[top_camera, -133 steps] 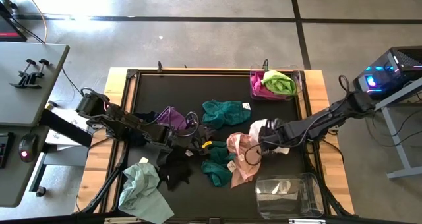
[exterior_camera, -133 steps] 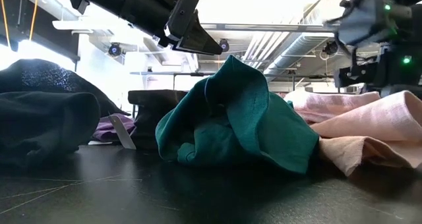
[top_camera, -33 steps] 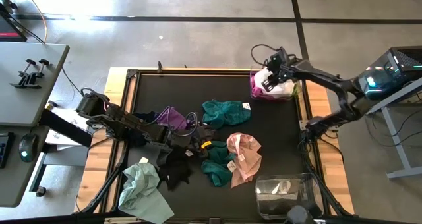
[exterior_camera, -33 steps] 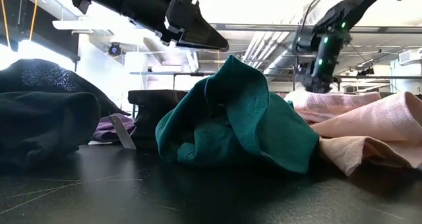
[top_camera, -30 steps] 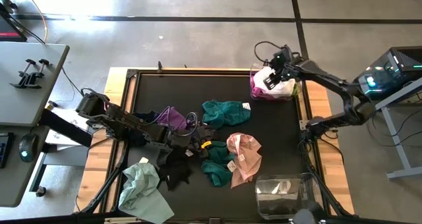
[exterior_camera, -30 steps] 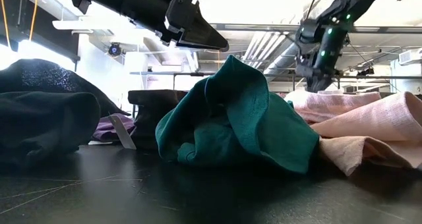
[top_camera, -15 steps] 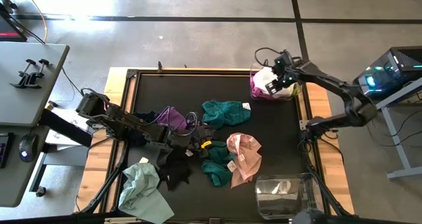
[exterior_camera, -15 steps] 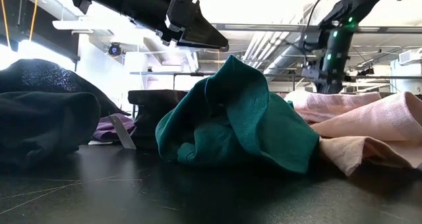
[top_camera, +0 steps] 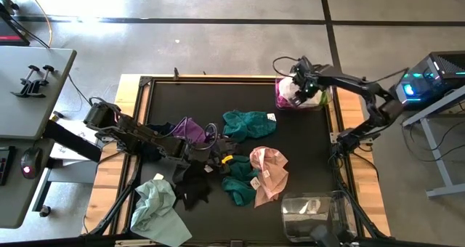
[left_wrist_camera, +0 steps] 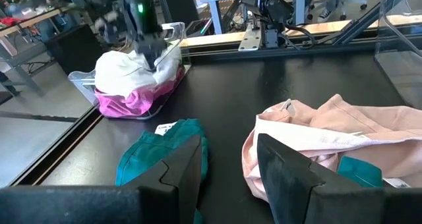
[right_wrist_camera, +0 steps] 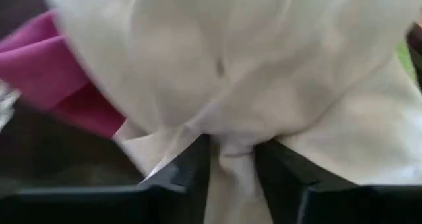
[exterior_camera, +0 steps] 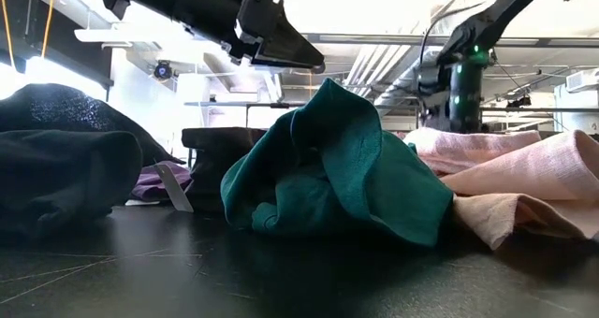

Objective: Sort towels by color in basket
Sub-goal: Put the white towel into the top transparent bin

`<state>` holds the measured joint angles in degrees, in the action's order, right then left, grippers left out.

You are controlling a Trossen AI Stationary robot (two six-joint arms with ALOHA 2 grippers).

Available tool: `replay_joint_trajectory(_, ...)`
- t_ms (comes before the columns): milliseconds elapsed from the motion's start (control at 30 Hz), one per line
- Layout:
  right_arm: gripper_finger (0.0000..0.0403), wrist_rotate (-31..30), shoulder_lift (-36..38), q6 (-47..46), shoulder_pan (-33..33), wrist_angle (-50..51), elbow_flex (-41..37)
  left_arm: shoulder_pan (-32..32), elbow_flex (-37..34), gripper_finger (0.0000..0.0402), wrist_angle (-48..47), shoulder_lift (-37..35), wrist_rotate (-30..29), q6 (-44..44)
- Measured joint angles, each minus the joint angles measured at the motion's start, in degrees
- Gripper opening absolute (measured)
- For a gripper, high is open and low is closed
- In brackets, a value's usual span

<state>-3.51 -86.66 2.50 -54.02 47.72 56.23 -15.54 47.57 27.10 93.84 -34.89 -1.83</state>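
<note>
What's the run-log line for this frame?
right end effector: shut on white towel | over clear bin | left end effector: open, idle

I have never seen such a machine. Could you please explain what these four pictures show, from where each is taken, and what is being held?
It is a robot with two dark arms at a black table. One picture looks straight down, one looks level across the table, and one comes from a camera on each arm's wrist.

Small towels lie on the table: teal, pink, purple, black and pale mint.

The right gripper is at the clear basket in the far right corner. Its fingers are closed on a fold of a white towel, which lies over a magenta one.

The left gripper waits above the towels in the middle, fingers apart, holding nothing.

A second clear bin stands at the near right edge.
</note>
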Motion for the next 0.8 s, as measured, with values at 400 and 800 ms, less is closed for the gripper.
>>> replay_joint_trajectory(400, 0.0148, 1.1, 6.4, -2.2, -0.8, -1.1, 5.4, -0.2, 0.0, 0.0133, 0.1, 0.0, 0.0, 0.2)
replay_joint_trajectory(800, 0.0008, 2.1, -4.9, 3.8, -2.3, -9.8, 1.4, -0.4, 0.0, 0.0133, 0.2, 0.0, 0.0, 0.1)
